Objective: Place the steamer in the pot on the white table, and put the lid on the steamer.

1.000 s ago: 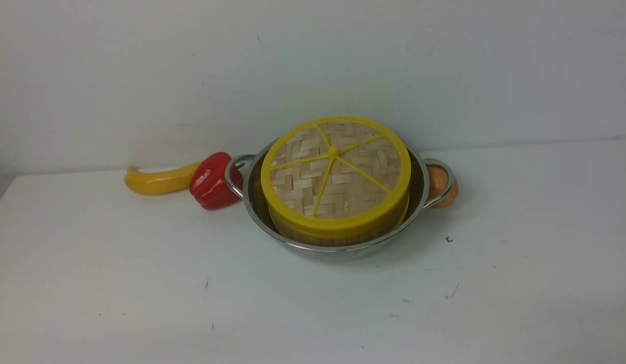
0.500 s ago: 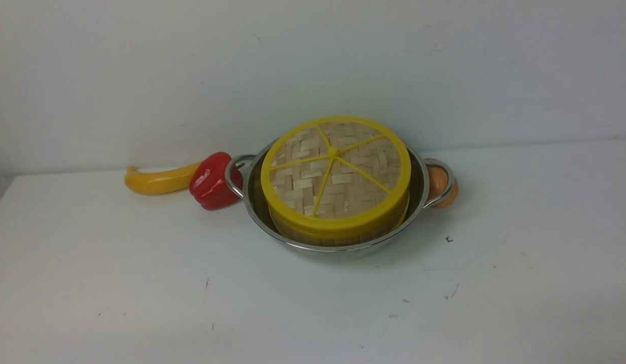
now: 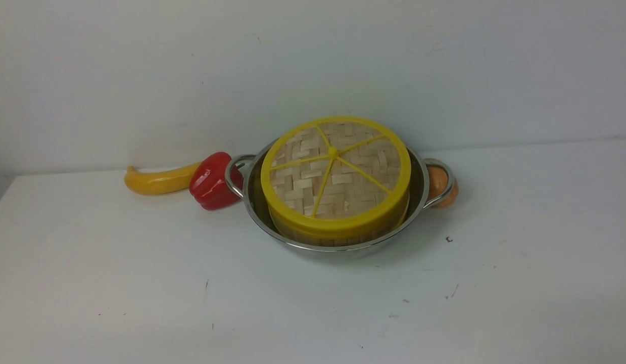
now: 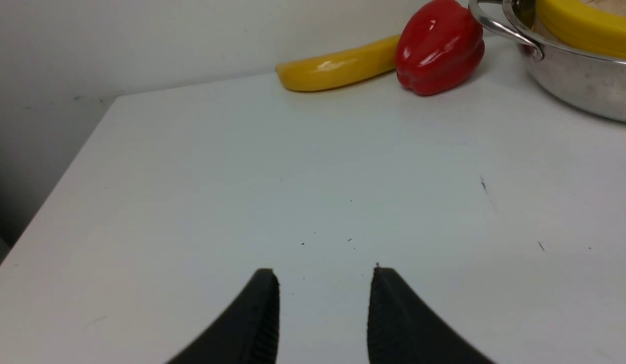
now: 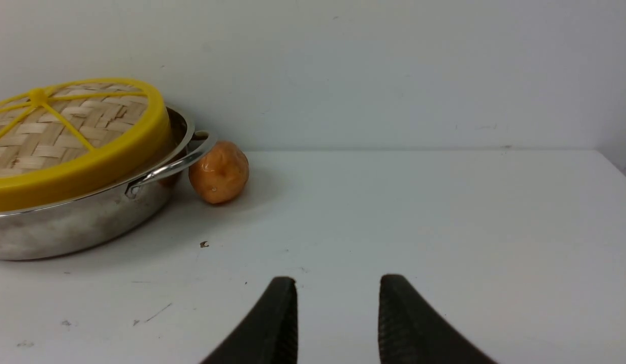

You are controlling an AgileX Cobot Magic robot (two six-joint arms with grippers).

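The shiny steel pot [image 3: 419,188] stands on the white table [image 3: 141,283] near the wall. Inside it sits the steamer [image 3: 343,240], of which only a strip of side wall shows under the lid [image 3: 335,172]. The woven lid with its yellow rim and spokes lies flat on top of the steamer. Neither arm shows in the front view. My left gripper [image 4: 324,275] hovers open over bare table, well short of the pot [image 4: 580,86]. My right gripper [image 5: 338,283] is also open over bare table, to the side of the pot [image 5: 80,225] and lid [image 5: 65,131], holding nothing.
A red bell pepper [image 3: 211,181] touches the pot's left handle, with a yellow banana-shaped fruit [image 3: 158,181] to the left of it. An orange-brown potato [image 3: 441,186] sits under the right handle. A pale wall runs along the table's far edge; the table's left edge [image 4: 65,172] drops off.
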